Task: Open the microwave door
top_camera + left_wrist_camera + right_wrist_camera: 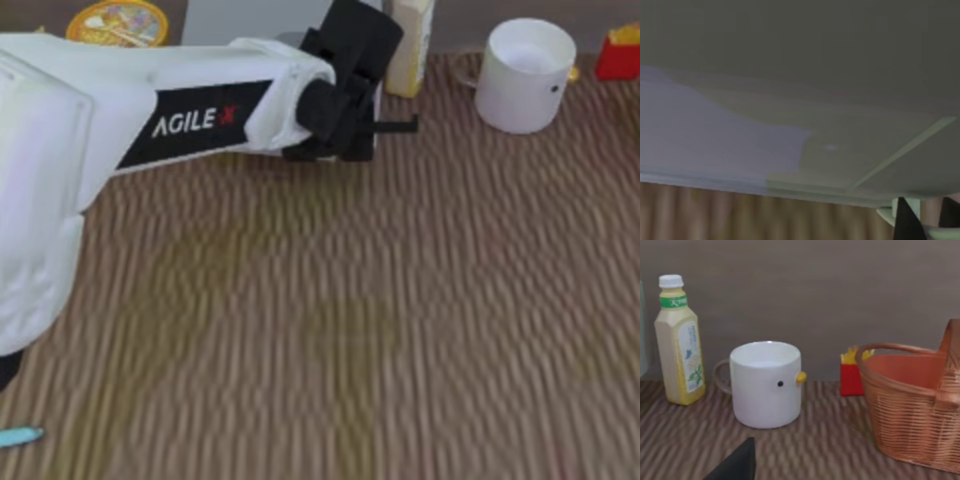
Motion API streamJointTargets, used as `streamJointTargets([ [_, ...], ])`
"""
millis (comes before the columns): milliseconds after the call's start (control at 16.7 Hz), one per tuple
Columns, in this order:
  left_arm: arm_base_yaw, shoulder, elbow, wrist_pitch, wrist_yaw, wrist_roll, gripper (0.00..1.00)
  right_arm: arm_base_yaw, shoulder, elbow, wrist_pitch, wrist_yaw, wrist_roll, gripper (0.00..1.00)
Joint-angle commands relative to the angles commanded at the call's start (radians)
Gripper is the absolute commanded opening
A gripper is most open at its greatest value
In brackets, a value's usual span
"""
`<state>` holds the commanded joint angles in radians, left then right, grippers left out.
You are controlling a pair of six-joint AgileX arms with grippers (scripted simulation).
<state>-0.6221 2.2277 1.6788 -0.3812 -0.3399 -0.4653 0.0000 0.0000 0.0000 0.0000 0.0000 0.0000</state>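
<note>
Top view shows my left arm reaching from the left side across the brown ribbed surface [380, 320] to the far edge, where its black left tool [385, 122] sits against the small silver-grey boxy microwave [240, 20]. The arm covers most of the microwave, so only its grey top shows. One thin black finger [400, 125] points to the right; I cannot tell if this tool is open or closed. Just right of the microwave stands a pale yellow bottle [410, 50], then a white cylindrical cup [524, 75] and a small red box [618, 55]. A round yellow plate [118, 22] lies at the far left.

Left wrist view is filled by the flat silver-grey microwave door [805, 135], very close, with a raised frame line on it and the surface under it. Dark finger tips [907, 222] show at the corner.

Right wrist view shows the bottle, the cup with a yellow beak, the red box and a woven orange basket [910, 405]. A dark part of the right tool [737, 465] shows at the edge; its state I cannot tell.
</note>
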Motion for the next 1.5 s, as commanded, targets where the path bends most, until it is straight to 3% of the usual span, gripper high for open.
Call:
streamJointTargets([
  [840,0.0,0.0,0.0,0.0,0.0,0.0,0.0,0.0,0.0,0.0,0.0,0.0,0.0,1.0],
  [1500,0.009,-0.055,-0.094,0.06,0.047,0.066,0.0,0.0,0.0,0.0,0.0,0.0,0.0,1.0],
])
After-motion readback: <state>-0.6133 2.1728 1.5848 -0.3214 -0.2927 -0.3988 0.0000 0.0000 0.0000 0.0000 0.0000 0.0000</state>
